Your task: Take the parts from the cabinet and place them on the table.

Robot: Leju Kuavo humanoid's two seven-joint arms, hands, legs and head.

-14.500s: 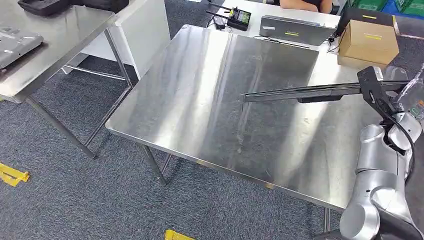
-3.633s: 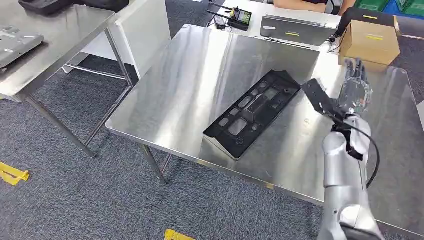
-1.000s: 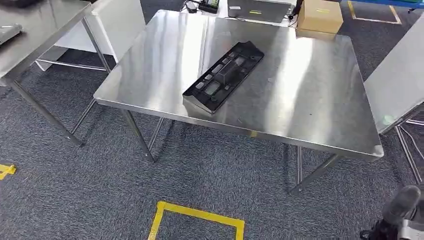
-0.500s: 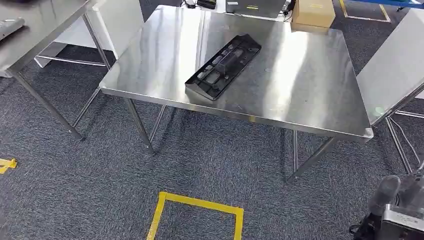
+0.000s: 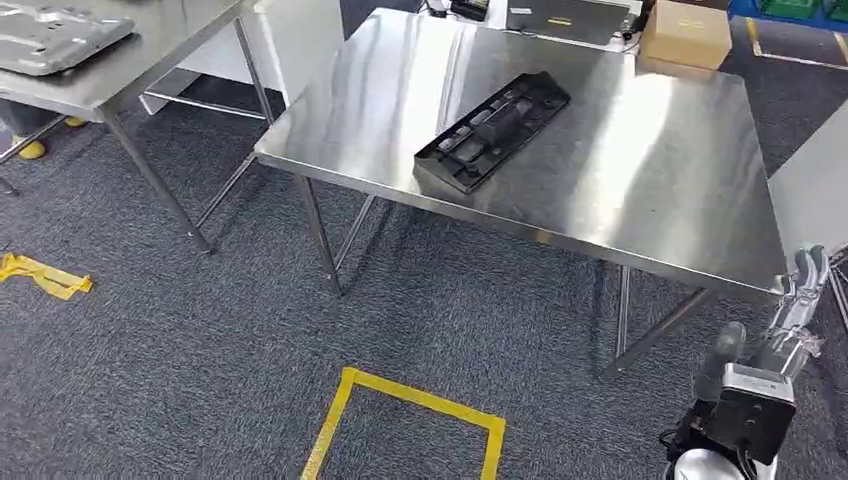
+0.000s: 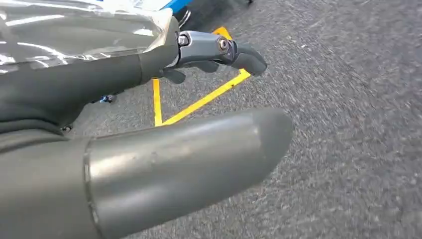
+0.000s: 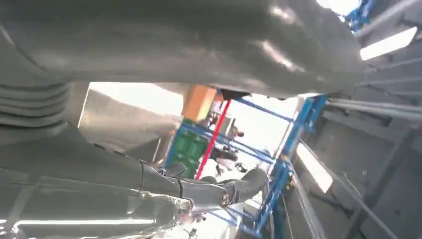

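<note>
My right hand (image 5: 797, 310) hangs low at my side, just off the near corner of the tabletop (image 5: 650, 170), its fingers (image 5: 806, 285) straight, spread a little and holding nothing. In the right wrist view the thumb and a dark finger (image 7: 239, 186) stand well apart with nothing between them. My left hand (image 6: 149, 124) is over the grey carpet (image 6: 348, 124); its thumb and a dark finger (image 6: 234, 52) reach out with a clear gap between them, empty as well, and a strip of yellow floor tape (image 6: 199, 97) runs beneath.

On the carpet just ahead of me lies a yellow tape square (image 5: 410, 425). Beyond it stands the steel tabletop, and on it, toward the near left edge, the long black plastic part (image 5: 492, 130) lies flat, set at a slant, its near end close to the edge. At the far right corner sits a cardboard box (image 5: 685, 35). To the left a second steel table (image 5: 150, 50) carries a grey metal panel (image 5: 55, 35).
</note>
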